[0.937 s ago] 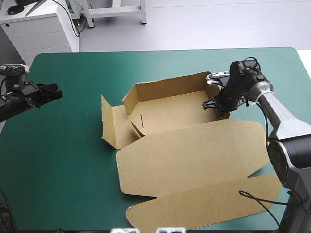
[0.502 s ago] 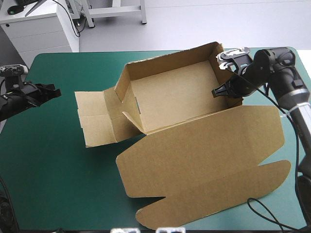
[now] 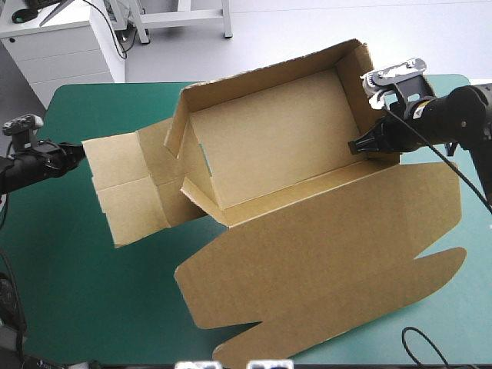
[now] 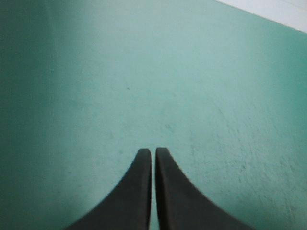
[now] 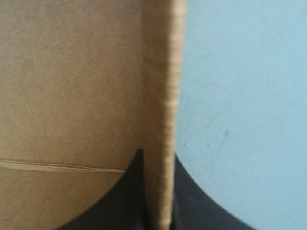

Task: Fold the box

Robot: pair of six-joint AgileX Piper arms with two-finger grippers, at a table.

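Steadiness counts: your right pincer (image 3: 356,146) pinches an end wall of the box (image 3: 269,146); your left pincer (image 4: 153,152) is closed, empty. Lift without twisting.

Tabletop (image 3: 84,300): rectangular with rounded corners. A teal-green cover (image 4: 144,72) runs to every visible edge. The cover lies smooth and flat, and the left wrist view shows only faint scuffs and specks on it.

Bare cover is visible down the whole left side, across the near left corner, and in a narrow strip at the far right corner.

The box (image 3: 307,254), of brown board, overlies the middle and right of the tabletop and reaches from the far edge almost to the near edge. Its open tray end is tilted and stands clear of the cover. Whether the broad flat lid panel on the near side touches the cover cannot be determined.
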